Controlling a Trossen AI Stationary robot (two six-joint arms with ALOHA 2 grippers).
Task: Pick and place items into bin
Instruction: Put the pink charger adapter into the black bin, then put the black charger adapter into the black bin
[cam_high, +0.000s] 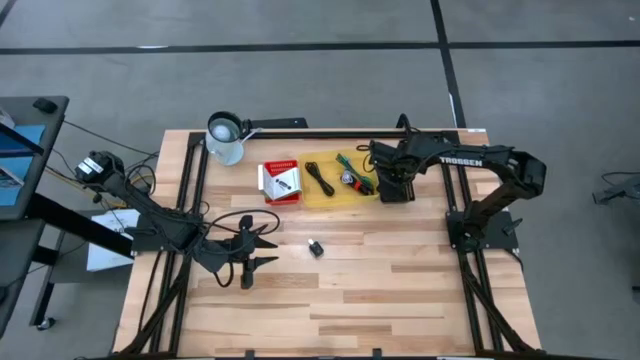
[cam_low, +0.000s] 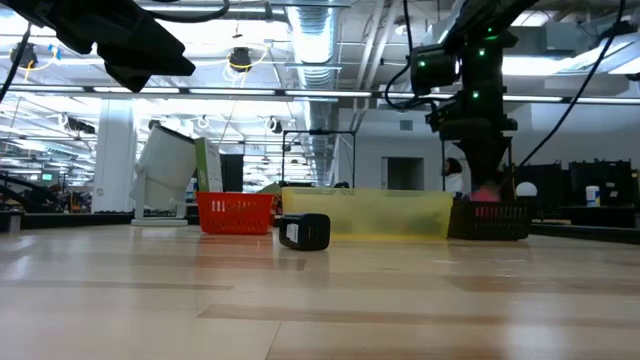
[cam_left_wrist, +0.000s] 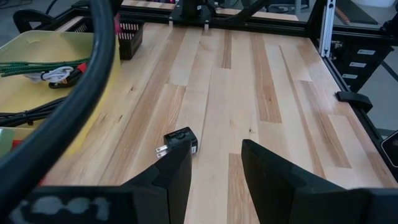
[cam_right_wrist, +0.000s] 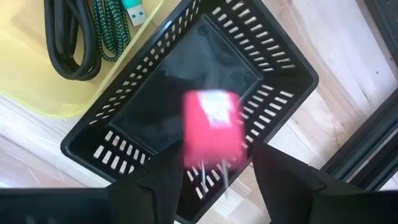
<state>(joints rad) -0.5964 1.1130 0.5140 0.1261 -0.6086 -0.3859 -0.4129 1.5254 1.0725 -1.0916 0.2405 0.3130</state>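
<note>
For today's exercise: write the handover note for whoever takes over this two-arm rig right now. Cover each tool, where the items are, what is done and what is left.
Right tool: above the black slotted basket, fingers apart; a red-pink plug piece sits blurred between them over the basket, apparently just released.
Left tool: open, empty, hovering over the near table, pointed at the small black charger lying alone on the wood.
Yellow tray: holds black cords and a green braided cable, plus small pieces.
Red basket: holds a white packet.
Done: one red-pink piece reaching the black basket.
Left: tray contents and the charger.
</note>
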